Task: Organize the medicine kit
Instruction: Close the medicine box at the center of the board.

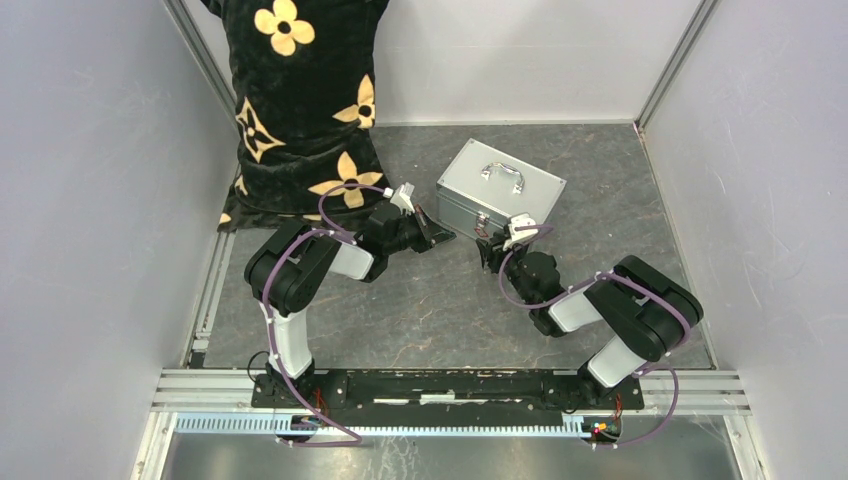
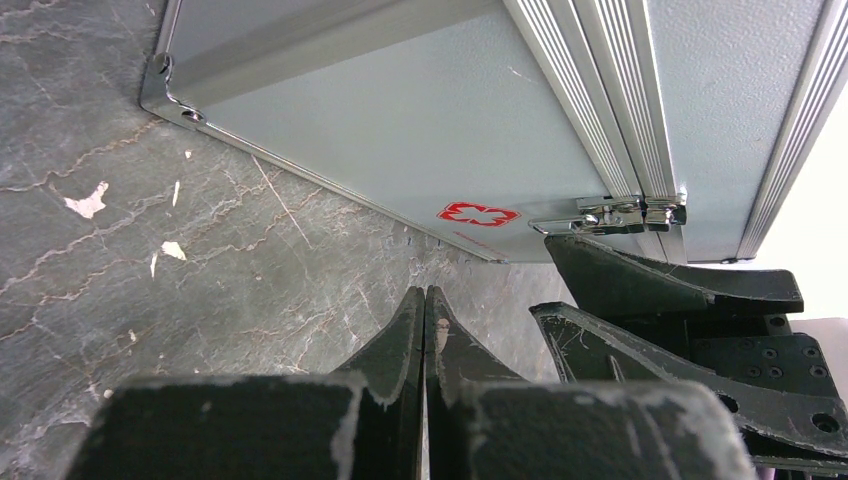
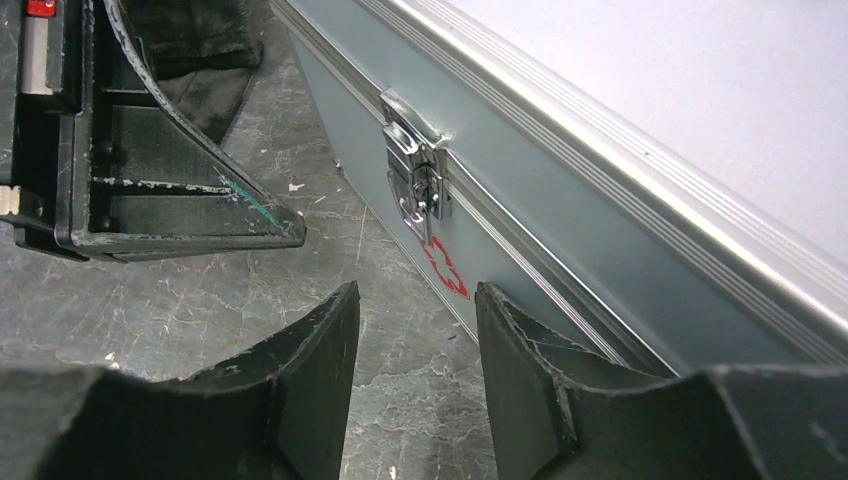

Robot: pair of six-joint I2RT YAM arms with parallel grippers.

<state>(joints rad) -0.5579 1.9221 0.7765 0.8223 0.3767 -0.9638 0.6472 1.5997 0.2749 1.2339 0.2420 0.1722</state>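
Nearest you, both arms rise from the black base bar (image 1: pixel 450 385) at the near edge of the table (image 1: pixel 430 310) and bend inward toward its middle. Your left gripper (image 2: pixel 425 310) sits low over the grey surface with its two fingers pressed flat together and nothing between them. It points at the near face of the medicine kit (image 1: pixel 500 185) but stops short of touching it. Your right gripper (image 3: pixel 417 295) is just beside the left one, on its right, also low and aimed at the same face. Its jaws stand partly apart with only bare table showing in the gap, so it holds nothing.

Just beyond both sets of fingers, the medicine kit rests flat on the table, past the middle toward the far edge and turned at an angle to it. Its lid is down. The chrome latch (image 3: pixel 420 180) on the near face is just above and ahead of the right gripper, with a red cross mark (image 3: pixel 448 268) below it. The curved handle (image 1: pixel 503 175) lies on top.

Farthest back, at the far left corner, a soft black cloth with gold flowers (image 1: pixel 300 100) lies at the table's edge.
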